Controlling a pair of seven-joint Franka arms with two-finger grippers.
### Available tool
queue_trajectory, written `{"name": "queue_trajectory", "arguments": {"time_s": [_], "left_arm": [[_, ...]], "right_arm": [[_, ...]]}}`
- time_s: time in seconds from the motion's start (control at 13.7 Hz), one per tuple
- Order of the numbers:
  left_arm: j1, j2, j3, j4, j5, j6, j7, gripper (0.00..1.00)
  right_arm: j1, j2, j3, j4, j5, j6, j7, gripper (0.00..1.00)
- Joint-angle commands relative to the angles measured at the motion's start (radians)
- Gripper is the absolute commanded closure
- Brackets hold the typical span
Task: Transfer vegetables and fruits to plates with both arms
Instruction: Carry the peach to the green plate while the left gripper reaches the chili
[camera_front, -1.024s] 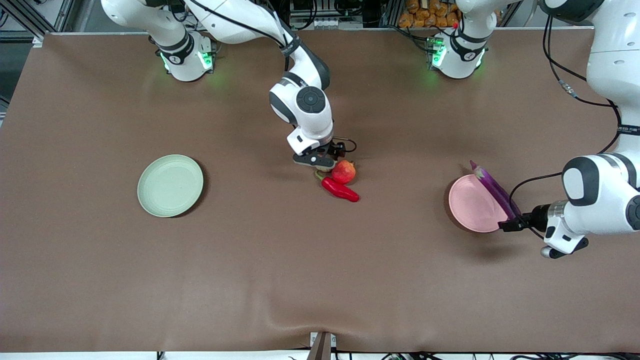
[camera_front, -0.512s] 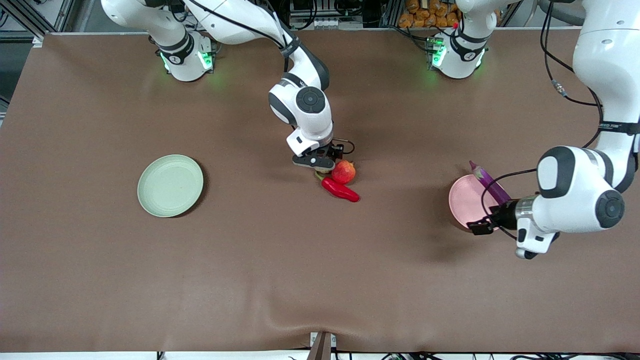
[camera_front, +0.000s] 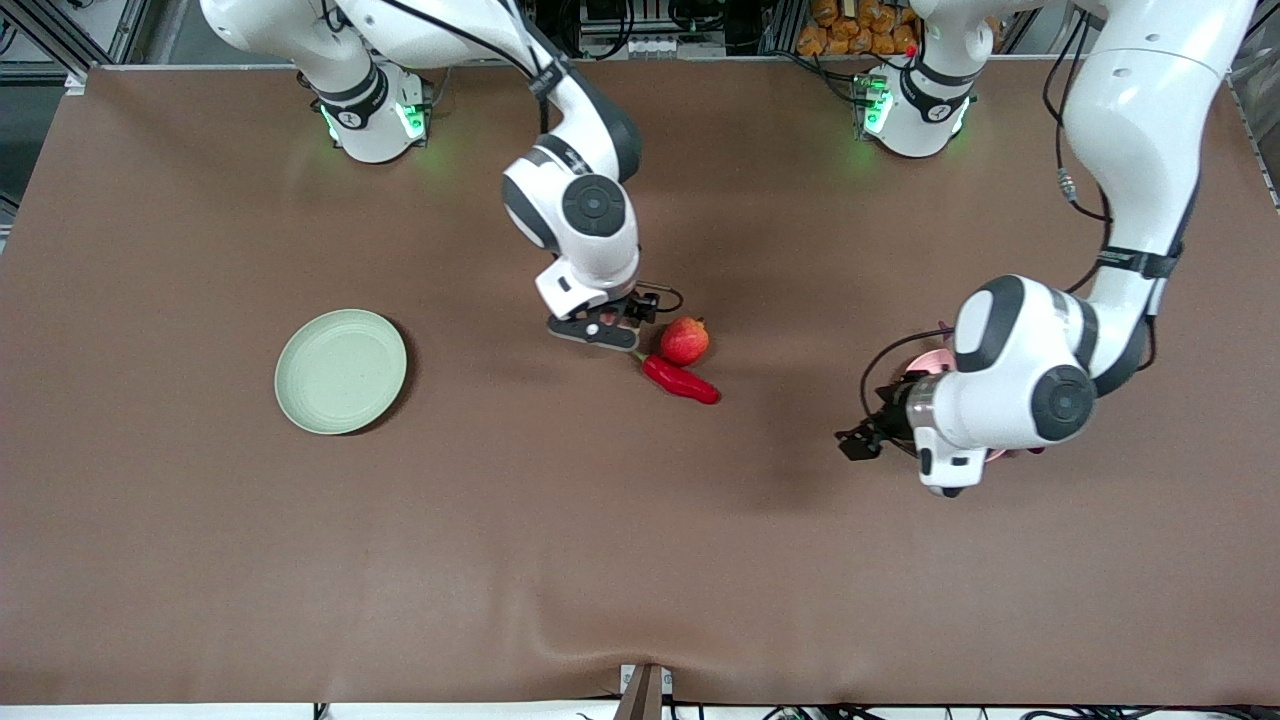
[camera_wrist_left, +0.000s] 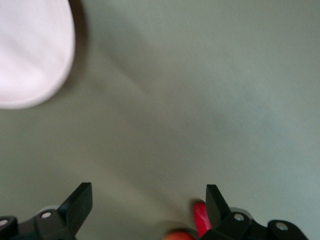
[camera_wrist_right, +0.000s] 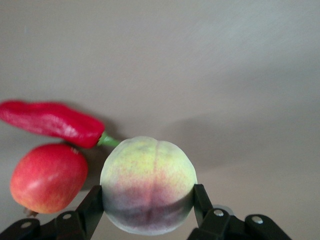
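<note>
My right gripper (camera_front: 597, 332) is shut on the yellowish-pink peach (camera_wrist_right: 148, 182) and holds it well above the table, beside the red pomegranate (camera_front: 685, 341) and the red chili pepper (camera_front: 680, 380). The hand hides the peach in the front view. The pale green plate (camera_front: 340, 371) lies empty toward the right arm's end. My left gripper (camera_front: 858, 442) is open and empty over bare table beside the pale pink plate (camera_front: 925, 360). The left arm covers most of that plate and hides the eggplant. The left wrist view shows the pink plate (camera_wrist_left: 30, 50) and the chili (camera_wrist_left: 201, 217).
A brown cloth covers the table (camera_front: 560, 560). Both green-lit bases (camera_front: 375, 115) stand along the edge farthest from the front camera. In the right wrist view the chili (camera_wrist_right: 50, 122) and the pomegranate (camera_wrist_right: 47, 177) lie beside the held peach.
My left gripper has left the eggplant on the pink plate and swung toward the table's middle. My right gripper has lifted the peach and shifted slightly toward the green plate.
</note>
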Motion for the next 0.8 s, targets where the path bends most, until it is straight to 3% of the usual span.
{"name": "queue_trajectory", "arguments": {"time_s": [0.0,0.37,0.73], "left_arm": [[-0.030,0.017,0.007,0.003,-0.073,0.058,-0.096,0.00],[-0.176,0.038,0.014,-0.097,-0.086,0.270,-0.344,0.00],[-0.248,0.038,0.019,-0.237,-0.084,0.430,-0.426,0.00]], "right_arm": [[-0.114,-0.110,0.017,-0.067,-0.007,-0.058,-0.087,1.00],[-0.416,-0.294,0.016,-0.309,0.000,-0.048,-0.554,1.00],[-0.712,-0.352,0.014,-0.518,0.000,0.041,-0.933,1.00]]}}
